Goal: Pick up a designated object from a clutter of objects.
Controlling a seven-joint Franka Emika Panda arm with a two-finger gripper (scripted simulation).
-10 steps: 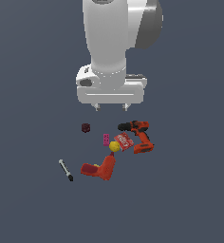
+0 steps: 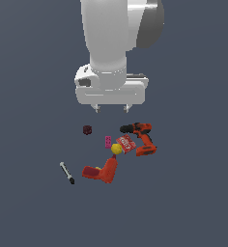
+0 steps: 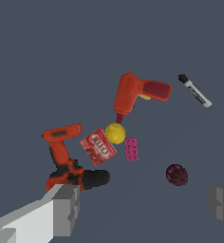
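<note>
While the gripper (image 2: 111, 109) hangs above the clutter w/ jaws wide apart and empty, the pink brick (image 3: 131, 149) lies on the floor just beside the yellow ball (image 3: 115, 133) and near the red box (image 3: 98, 146). Risk, IMO: a finger clips the ball on descent and nudges the brick off-line.

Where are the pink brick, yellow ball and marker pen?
pink brick (image 3: 131, 149), wrist view, middle of its studded face
yellow ball (image 3: 115, 133), wrist view, centre of the ball
marker pen (image 2: 66, 172), exterior view, middle of its barrel
</note>
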